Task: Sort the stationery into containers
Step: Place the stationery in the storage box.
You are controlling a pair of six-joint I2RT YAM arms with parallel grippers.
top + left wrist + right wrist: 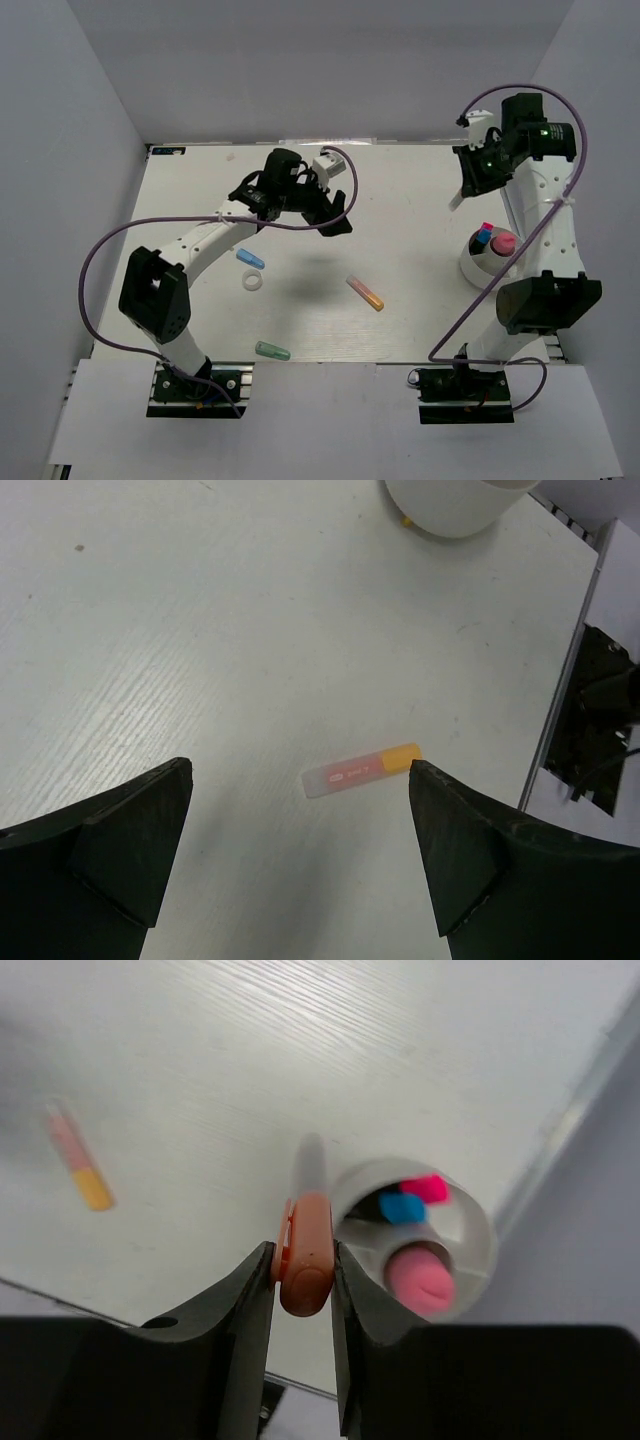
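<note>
- Over the right side of the white table (420, 190), the right claw (303, 1272) is closed on an orange-capped marker (307, 1225), its cap pinched between both fingers, well above the rim of the white cup (468, 268).
- Near the table's middle, the left claw (341, 214) is spread wide and holds nothing. It hovers above a pink-and-orange marker (362, 768) lying flat between its fingers in the wrist view.
- The step in hand looks like a drop-off by the right arm. The held marker appears well above the rim but not over the mouth, so the next move calls for a small shift over the opening before letting go.
- The left arm then needs to lower so its fingers straddle the marker's narrow width.
- Count: one cup. Inside it at least three pieces show: a fat pink piece (425, 1278), a blue tip (402, 1207) and a bright pink tip (428, 1188); more may be hidden.
- Loose on the table: three markers, namely the pink-and-orange one, a blue marker (250, 258) and a green marker (272, 350), plus one white ring (253, 282).
</note>
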